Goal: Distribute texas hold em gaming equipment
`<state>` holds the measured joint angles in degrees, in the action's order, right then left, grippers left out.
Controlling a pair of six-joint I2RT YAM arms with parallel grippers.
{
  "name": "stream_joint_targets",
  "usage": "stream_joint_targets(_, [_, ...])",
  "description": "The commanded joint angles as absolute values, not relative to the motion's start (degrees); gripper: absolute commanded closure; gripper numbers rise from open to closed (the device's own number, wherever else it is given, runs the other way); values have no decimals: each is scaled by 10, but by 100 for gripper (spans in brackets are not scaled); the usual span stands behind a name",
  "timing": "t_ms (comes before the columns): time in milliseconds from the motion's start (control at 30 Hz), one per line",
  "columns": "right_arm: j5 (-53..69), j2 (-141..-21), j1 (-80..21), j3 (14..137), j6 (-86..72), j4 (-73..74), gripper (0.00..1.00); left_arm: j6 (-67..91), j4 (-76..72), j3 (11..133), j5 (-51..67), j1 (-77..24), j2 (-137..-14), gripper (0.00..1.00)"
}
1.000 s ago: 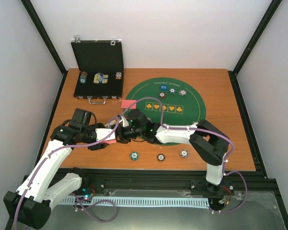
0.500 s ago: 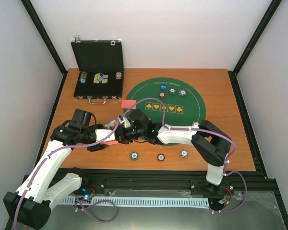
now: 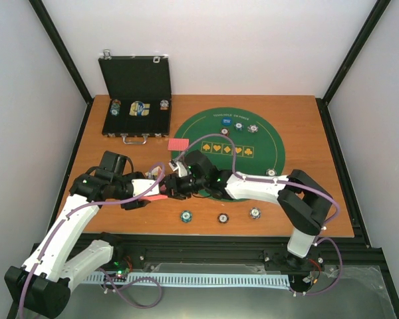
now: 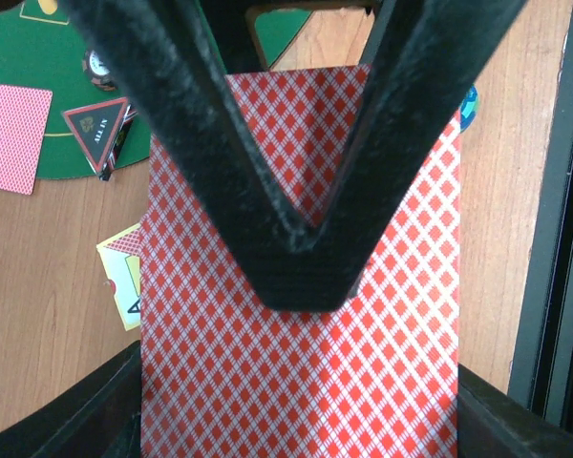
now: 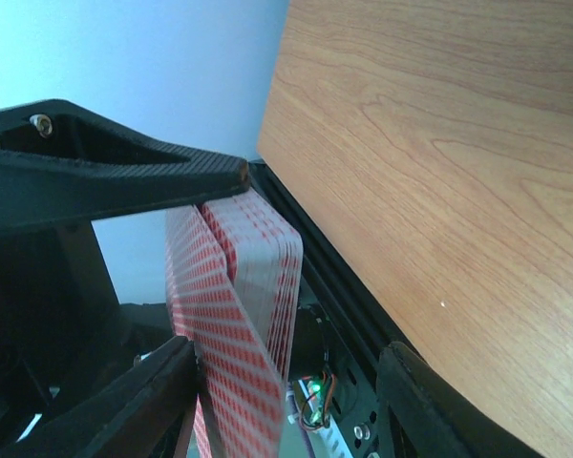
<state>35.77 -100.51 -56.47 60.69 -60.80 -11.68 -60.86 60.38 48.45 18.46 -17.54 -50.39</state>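
Observation:
My left gripper (image 3: 151, 194) is shut on a deck of red-backed playing cards (image 4: 296, 410), held on edge between its fingers (image 4: 86, 410). My right gripper (image 3: 174, 186) reaches over that deck (image 5: 263, 267); its jaws stand apart on either side. One card (image 5: 220, 372) leans away from the deck against the right gripper's left finger (image 5: 143, 401); the other finger (image 5: 420, 401) is clear of the cards. A single card (image 3: 178, 144) lies at the green mat's (image 3: 266, 149) left edge, beside the black triangle marker (image 4: 97, 132). Three striped chips (image 3: 223, 217) sit on the wood near the front edge.
The open black case (image 3: 136, 106) with chips stands at the back left. More chips (image 3: 239, 127) and a blue disc (image 3: 227, 121) lie on the mat's far side. A yellow card (image 4: 122, 277) lies on the wood left of the deck.
My right gripper's jaws have narrowed around the deck, and the right arm's elbow has swung right. The left arm and deck have stayed put.

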Motion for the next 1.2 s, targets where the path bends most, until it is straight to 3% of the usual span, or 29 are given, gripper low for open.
stream_joint_targets(0, [349,-972,-561,593,-591,-81,47,-609,584,502,194,-179,-496,62])
stream_joint_targets(233, [349,-945,-561,592,-594,-72,49,-609,581,497,192,-180,-499,62])
stream_joint_targets(733, [348,-924,-558,590,-592,-51,96,-616,582,492,185,-180,-497,62])
stream_joint_targets(1167, [382,-848,-442,583,-515,60,97,-618,582,491,181,-179,-496,62])
